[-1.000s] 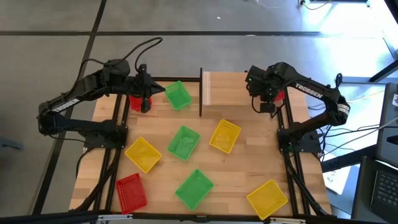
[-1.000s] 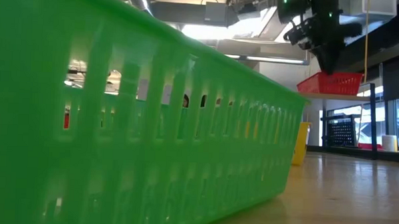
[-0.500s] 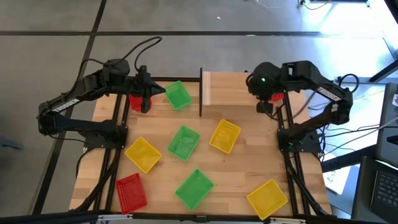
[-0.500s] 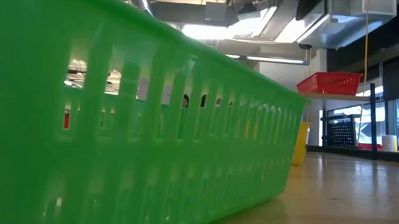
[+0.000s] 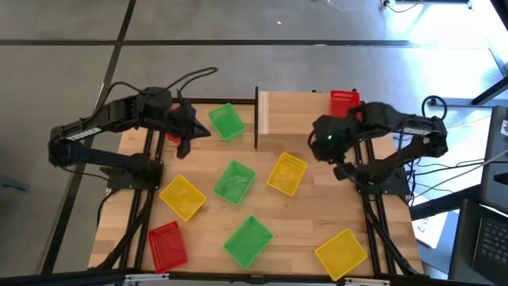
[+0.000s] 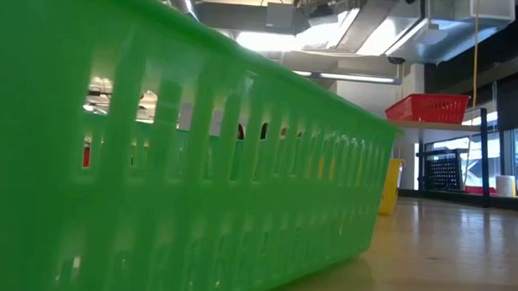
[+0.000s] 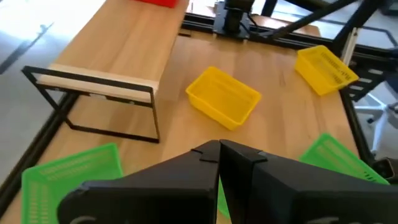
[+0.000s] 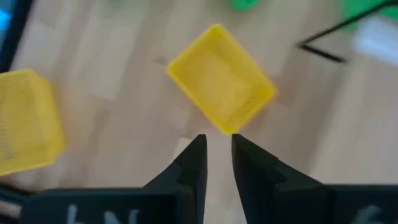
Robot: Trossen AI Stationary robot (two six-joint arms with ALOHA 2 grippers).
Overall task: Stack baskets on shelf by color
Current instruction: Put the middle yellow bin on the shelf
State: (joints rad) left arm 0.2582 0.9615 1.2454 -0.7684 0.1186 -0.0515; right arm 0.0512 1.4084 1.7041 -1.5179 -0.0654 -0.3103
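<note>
One red basket (image 5: 344, 101) sits on the shelf (image 5: 294, 111), at the end far from the dark post (image 5: 256, 119). Every other basket lies down on the table (image 5: 317, 214). A green basket (image 5: 226, 121) lies just beside the post on its outer side, and a little red (image 5: 172, 135) shows under the left arm farther out that way. In front of the shelf lie a yellow basket (image 5: 286, 173) and a green one (image 5: 235, 181), then another yellow (image 5: 182, 197) off toward the left arm's side. Well out from the shelf, along the table's near edge, lie a red basket (image 5: 167, 244), a green (image 5: 248, 241) and a yellow (image 5: 341, 253).

The right gripper (image 8: 217, 154) hangs in front of the shelf's red-basket end, beside the nearest yellow basket, fingers a narrow gap apart and holding nothing. The left gripper (image 7: 219, 147) hovers beyond the green basket by the post, fingers pressed together, empty.
</note>
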